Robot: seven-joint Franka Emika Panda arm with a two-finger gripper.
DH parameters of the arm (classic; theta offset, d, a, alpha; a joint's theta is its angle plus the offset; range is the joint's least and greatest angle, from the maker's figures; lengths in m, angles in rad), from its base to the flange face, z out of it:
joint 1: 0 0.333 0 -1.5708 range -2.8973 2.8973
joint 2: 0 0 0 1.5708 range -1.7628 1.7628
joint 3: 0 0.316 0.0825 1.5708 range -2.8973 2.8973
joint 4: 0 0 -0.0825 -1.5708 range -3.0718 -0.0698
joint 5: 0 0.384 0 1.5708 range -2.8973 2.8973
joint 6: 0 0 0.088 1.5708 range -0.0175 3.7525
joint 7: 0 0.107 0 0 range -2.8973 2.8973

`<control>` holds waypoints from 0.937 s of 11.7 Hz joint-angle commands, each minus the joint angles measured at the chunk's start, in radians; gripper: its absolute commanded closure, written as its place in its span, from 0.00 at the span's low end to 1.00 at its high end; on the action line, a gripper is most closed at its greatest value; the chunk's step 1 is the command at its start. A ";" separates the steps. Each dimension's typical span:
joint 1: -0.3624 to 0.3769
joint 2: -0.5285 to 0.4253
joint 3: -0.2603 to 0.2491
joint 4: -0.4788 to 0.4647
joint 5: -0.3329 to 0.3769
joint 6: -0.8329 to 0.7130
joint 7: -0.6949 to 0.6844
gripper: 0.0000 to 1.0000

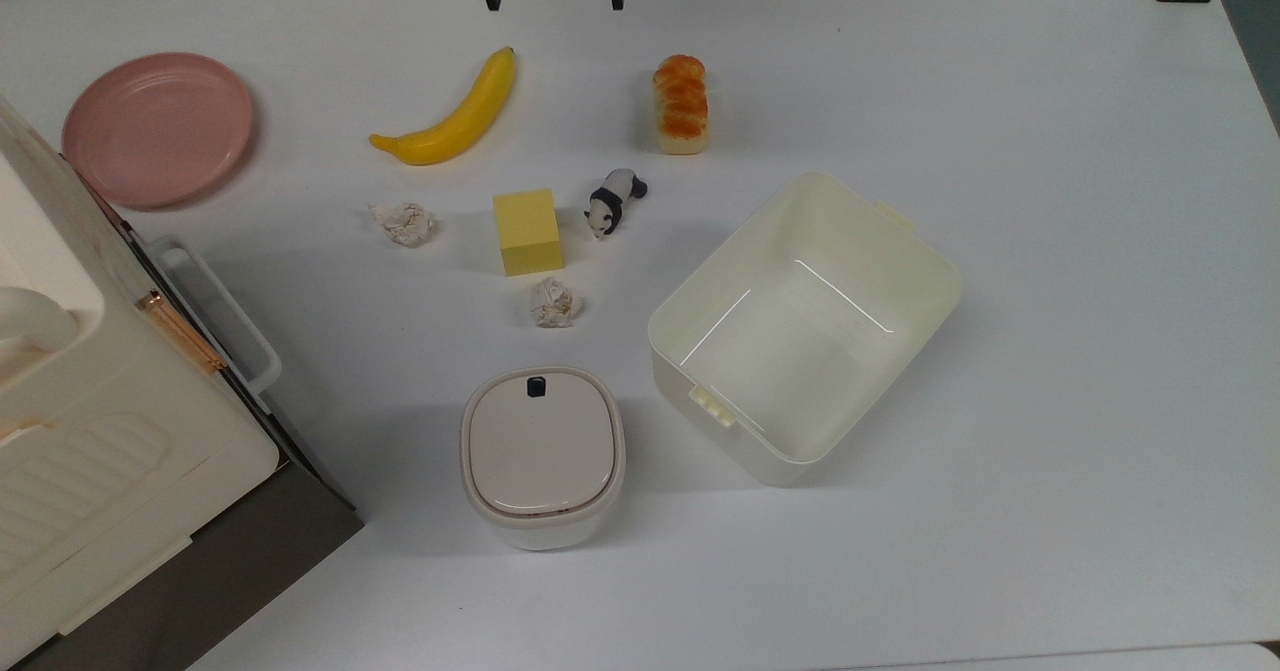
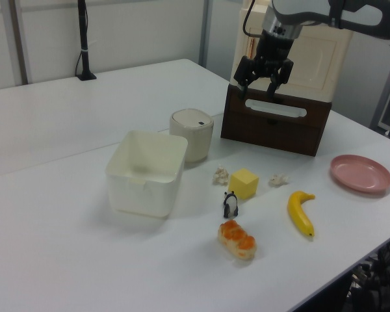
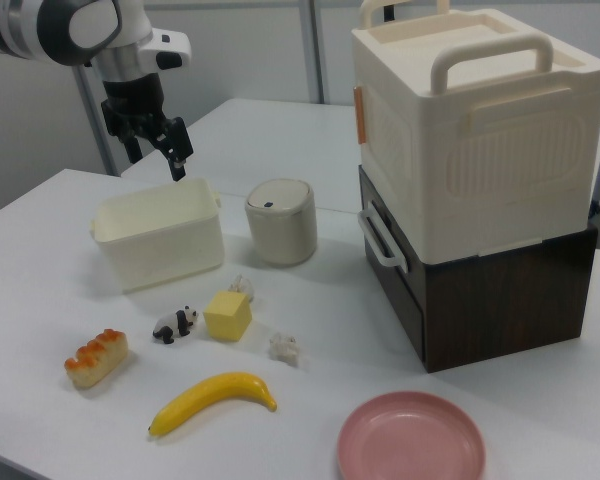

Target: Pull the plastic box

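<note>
The plastic box (image 1: 805, 326) sits on the white table (image 1: 1050, 251) at about four o'clock from the yellow sponge block (image 1: 527, 231) in the top view, with the lidded beige container (image 1: 542, 454) close beside it at its eight o'clock and not touching. The gripper (image 2: 262, 83) hangs high above the table, its two fingers spread wide with nothing between them; the fingertips show at twelve o'clock in the top view. The approach has hardly begun, I judge. To pull well, the arm should descend over one wall, set one finger inside and one outside the rim, close firmly, then drag low and straight so the light tub does not tip or knock the toy panda (image 1: 614, 201) or the crumpled paper ball (image 1: 553, 302).
</note>
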 commanded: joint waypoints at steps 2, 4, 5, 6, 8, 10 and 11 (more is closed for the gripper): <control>0.001 -0.015 0.001 -0.011 0.013 0.019 -0.007 0.00; 0.001 -0.015 0.001 -0.006 0.013 0.016 -0.004 0.00; 0.001 -0.015 0.001 -0.006 0.013 0.015 -0.006 0.00; 0.001 -0.015 0.002 -0.006 0.013 0.015 -0.006 0.00; 0.003 -0.015 0.004 -0.009 0.013 0.016 -0.020 0.00; 0.004 -0.013 0.004 -0.009 0.013 0.019 -0.020 0.00; 0.004 -0.010 0.016 -0.009 0.013 0.021 -0.020 0.00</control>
